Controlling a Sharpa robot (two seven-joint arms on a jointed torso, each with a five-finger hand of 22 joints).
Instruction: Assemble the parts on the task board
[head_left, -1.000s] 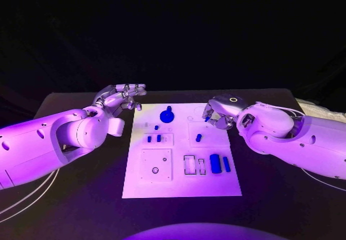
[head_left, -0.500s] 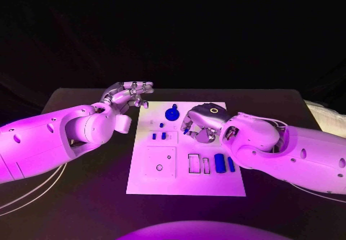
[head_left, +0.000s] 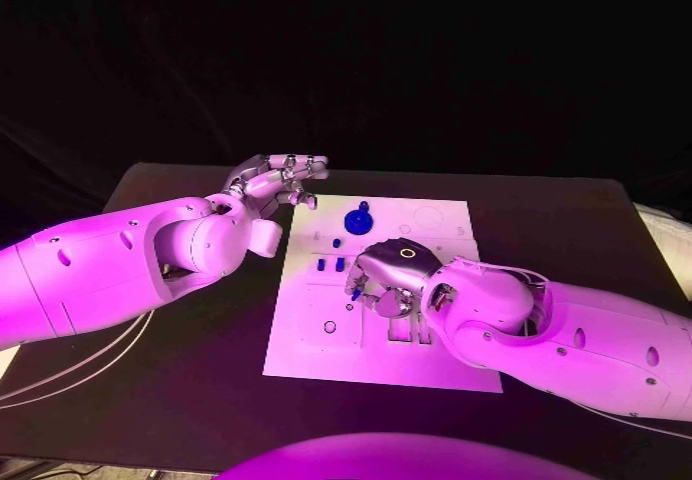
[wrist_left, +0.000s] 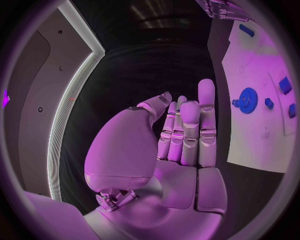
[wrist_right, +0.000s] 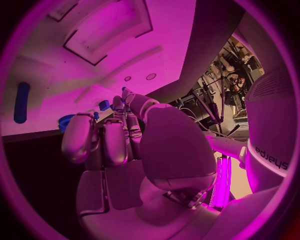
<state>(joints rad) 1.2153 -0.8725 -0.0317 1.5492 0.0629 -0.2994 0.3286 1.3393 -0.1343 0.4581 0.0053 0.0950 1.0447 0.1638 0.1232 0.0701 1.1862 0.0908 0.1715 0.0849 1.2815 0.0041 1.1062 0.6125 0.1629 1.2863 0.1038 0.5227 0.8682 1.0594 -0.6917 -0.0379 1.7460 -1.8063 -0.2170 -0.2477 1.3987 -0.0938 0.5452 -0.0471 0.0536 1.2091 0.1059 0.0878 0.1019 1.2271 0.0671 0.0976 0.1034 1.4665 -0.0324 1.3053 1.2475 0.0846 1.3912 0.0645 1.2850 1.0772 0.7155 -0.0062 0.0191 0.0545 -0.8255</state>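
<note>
The white task board (head_left: 433, 225) lies in the middle of the black table. A blue gear (head_left: 358, 217) stands near its far edge, with small blue parts (head_left: 332, 265) just nearer. My right hand (head_left: 384, 280) hovers over the board's middle and pinches a small blue part (head_left: 356, 296) at its fingertips. In the right wrist view that part (wrist_right: 104, 105) sits by the fingertips (wrist_right: 119, 104), with the gear (wrist_right: 65, 121) and a blue peg (wrist_right: 22, 102) beyond. My left hand (head_left: 281, 180) hangs off the board's far left corner, fingers straight (wrist_left: 187, 130) and holding nothing; the gear (wrist_left: 247, 100) lies beside it.
My right forearm (head_left: 562, 335) covers the board's near right part. My left arm (head_left: 130, 265) lies over the table's left side. Bare black table (head_left: 577, 215) shows to the board's far right and along the near edge.
The camera has shifted. My right hand has carried the small blue part from the board's far right edge in over its middle. My left hand stays by the far left corner.
</note>
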